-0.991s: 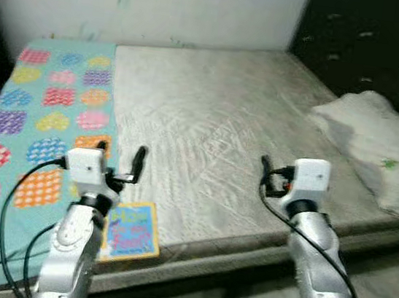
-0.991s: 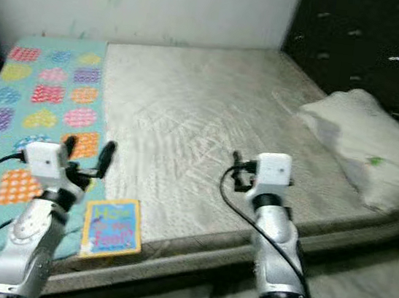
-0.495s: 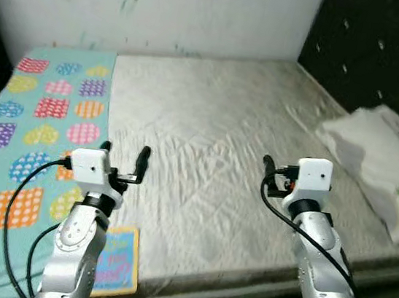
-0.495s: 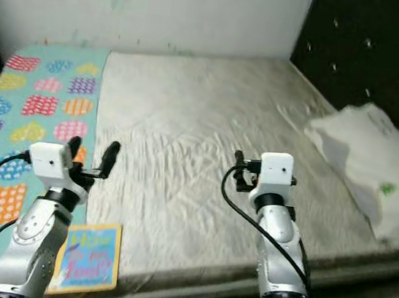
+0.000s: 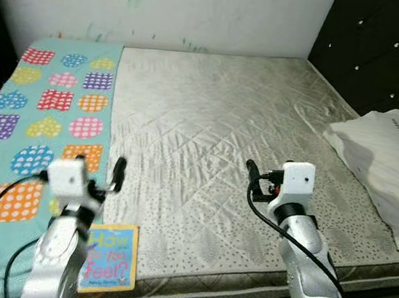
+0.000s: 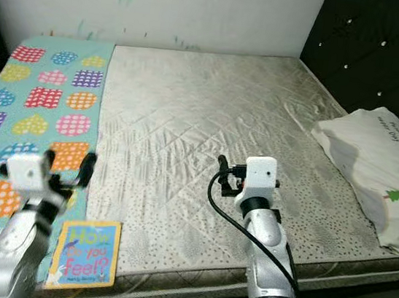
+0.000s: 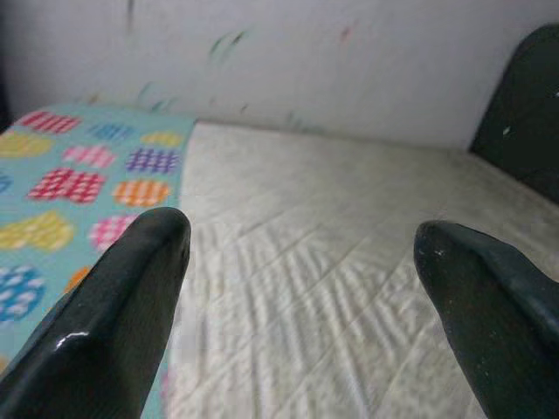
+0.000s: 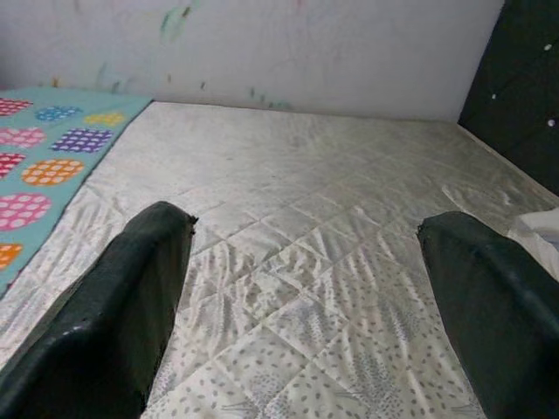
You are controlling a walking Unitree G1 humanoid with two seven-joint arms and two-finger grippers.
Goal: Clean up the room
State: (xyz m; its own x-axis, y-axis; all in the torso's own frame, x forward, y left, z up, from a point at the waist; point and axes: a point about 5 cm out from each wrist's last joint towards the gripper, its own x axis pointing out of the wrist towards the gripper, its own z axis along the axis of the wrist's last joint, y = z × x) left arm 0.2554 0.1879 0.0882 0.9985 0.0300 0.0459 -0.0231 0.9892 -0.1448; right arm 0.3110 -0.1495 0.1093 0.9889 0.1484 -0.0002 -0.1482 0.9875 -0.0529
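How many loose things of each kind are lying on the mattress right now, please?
Book: 1
Pillow: 1
Patterned blanket: 1
Total: 3

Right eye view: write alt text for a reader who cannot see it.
A bare quilted mattress fills the scene, with both robot arms raised over its near edge, the left claw and right claw holding nothing. A children's book lies at the near edge beside a teal patterned blanket; a white pillow rests on the right.
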